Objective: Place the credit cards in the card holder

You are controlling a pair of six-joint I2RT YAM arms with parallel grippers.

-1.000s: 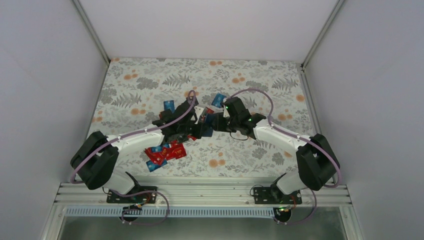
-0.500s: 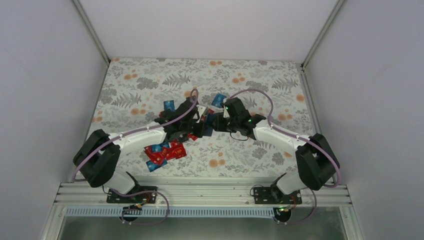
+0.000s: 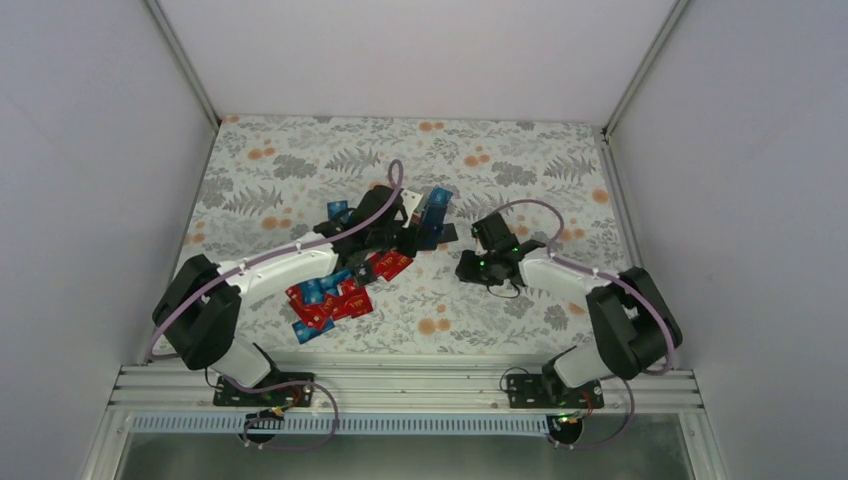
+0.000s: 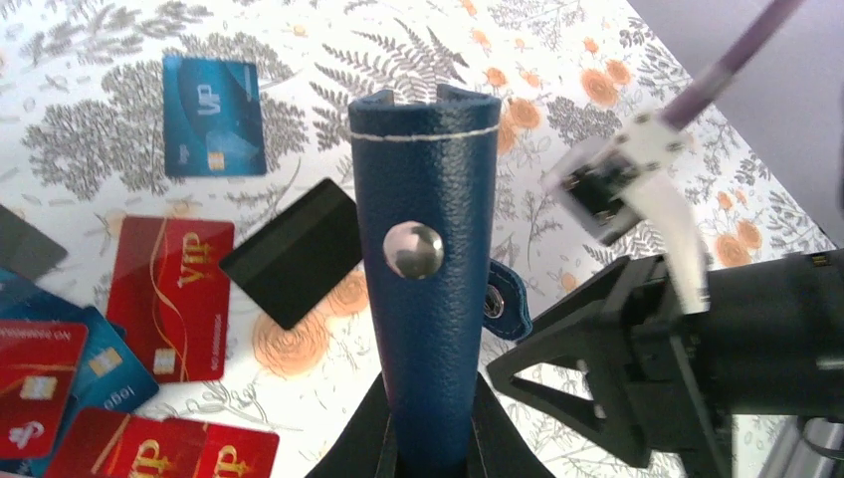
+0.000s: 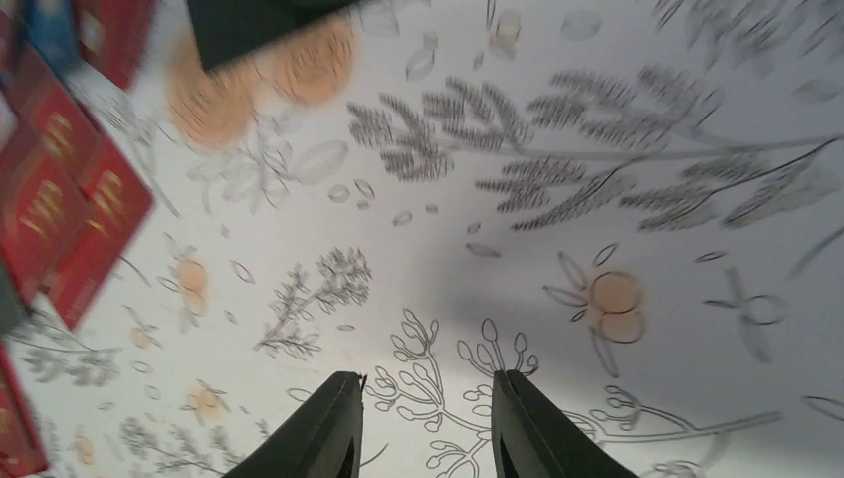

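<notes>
— Where has the card holder got to?

— The card holder (image 4: 428, 279) is pinched at its lower end by the left end effector (image 4: 430, 453), raised off the desk (image 3: 290, 170) and standing nearly upright. It is folded shut, with its silver snap (image 4: 414, 249) facing the wrist camera.

— Why hold it on end like that?

— I'd judge it keeps the holder above the cards beneath and presents its top edge to the other arm. (The slotted inside is hidden, so I cannot say whether any card is in there.) Folded as it is, it would need opening before anything goes in.

— And the credit cards?

— The credit cards (image 3: 325, 300) lie loose on the desk. There is a red and blue heap just on the near side of the left forearm, a blue card (image 4: 212, 115) farther out, and a black card (image 4: 294, 251) flat beside the holder's foot.

— How do the arms sit?

— The left reaches diagonally forward from its base toward the middle, wrist turned so the holder points up. The right is folded at the elbow, forearm coming in from the side. The right end effector (image 5: 426, 428) hangs low over a bare floral patch of desk, apart from the holder. Its fingers are parted with nothing between them, only pattern showing through the gap.
</notes>
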